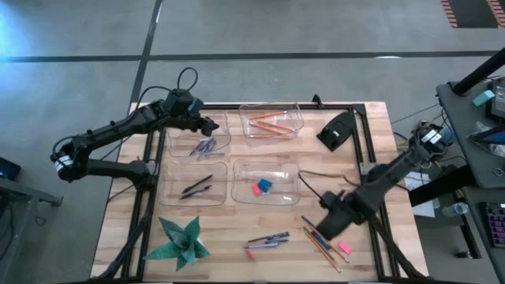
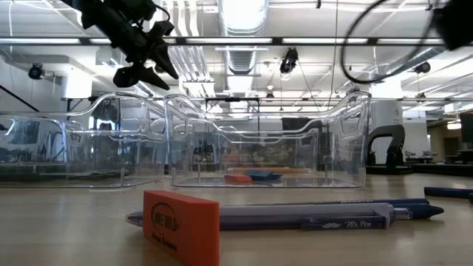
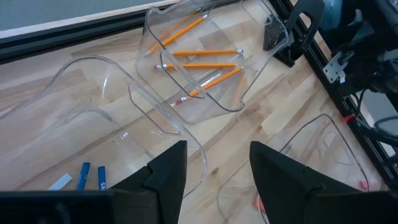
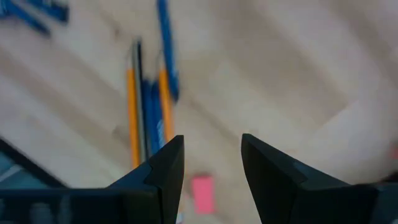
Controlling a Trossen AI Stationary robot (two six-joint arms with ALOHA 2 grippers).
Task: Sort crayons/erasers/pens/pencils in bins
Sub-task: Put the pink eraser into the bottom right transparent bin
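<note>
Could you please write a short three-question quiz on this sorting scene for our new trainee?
1. True or false: the bin with orange pencils also holds an eraser.
2. What sits in the bin nearest the right gripper? A) pens B) erasers C) crayons
3. Fill in: the left gripper hangs open over the bin holding blue ____.

Key:
1. False; only pencils show there.
2. B; a pink and a blue eraser.
3. Crayons.

A grey concrete floor [image 1: 316, 28] surrounds the wooden table [image 1: 379, 142]; bright ceiling lights [image 2: 244, 11] hang overhead.
</note>
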